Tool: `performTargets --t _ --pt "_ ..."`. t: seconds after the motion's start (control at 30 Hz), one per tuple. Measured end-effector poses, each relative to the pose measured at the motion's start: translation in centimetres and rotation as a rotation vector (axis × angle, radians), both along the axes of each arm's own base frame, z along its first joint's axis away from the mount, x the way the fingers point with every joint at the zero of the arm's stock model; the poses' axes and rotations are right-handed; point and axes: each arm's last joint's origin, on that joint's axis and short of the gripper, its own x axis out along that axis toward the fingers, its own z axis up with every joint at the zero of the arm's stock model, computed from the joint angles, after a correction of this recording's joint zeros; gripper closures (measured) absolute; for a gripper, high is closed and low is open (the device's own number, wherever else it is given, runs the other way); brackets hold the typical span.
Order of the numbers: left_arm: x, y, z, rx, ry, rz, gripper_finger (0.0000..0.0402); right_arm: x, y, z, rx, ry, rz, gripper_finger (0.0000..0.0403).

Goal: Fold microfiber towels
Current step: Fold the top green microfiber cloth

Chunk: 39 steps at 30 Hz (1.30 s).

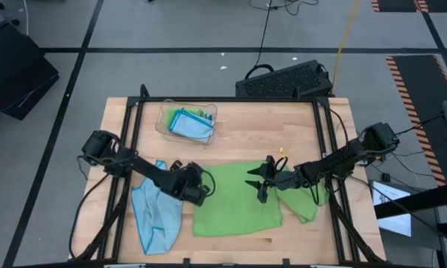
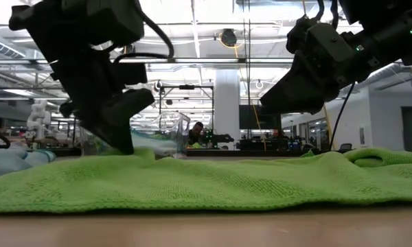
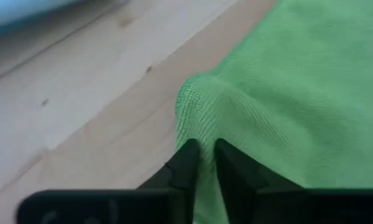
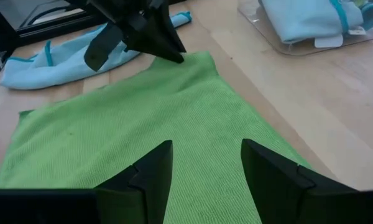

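A lime green towel lies spread flat in the middle of the table. My left gripper is at its far left corner, shut on a raised bit of the cloth. My right gripper hovers open over the towel's right part with nothing between its fingers. A light blue towel lies crumpled on the table left of the green one. A second green towel lies bunched under my right arm. My left gripper pinches a small raised ridge of the green towel between its two fingers, close to the far left corner. The fingers slant down from the table's left. The pinched cloth stands slightly up; the rest of the towel lies flat on the table.
A clear plastic tray with folded light blue cloths stands at the far left of the table. A black frame rail runs along the table's sides. Bare wood lies between the tray and the green towel.
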Motion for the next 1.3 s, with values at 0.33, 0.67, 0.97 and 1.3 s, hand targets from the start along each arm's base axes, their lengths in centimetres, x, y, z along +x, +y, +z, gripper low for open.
performTargets --t 0.33,0.67,0.97,1.3 --pt "-1.8 0.1 -0.2 -0.021 0.101 0.129 0.0238 -0.1 -0.1 -0.1 -0.006 0.014 0.000 0.0218" --pt "-3.2 -1.5 1.4 -0.053 0.058 0.142 0.0227 -0.1 -0.1 -0.1 -0.006 0.015 -0.001 0.0218" --pt "-5.1 -4.2 2.8 -0.047 0.075 -0.028 0.0227 -0.1 -0.1 -0.2 -0.007 0.019 -0.001 0.0218" --pt "-7.5 -5.6 0.8 0.139 0.281 -0.401 0.0227 -0.1 -0.1 -0.2 -0.006 0.017 -0.001 0.0218"
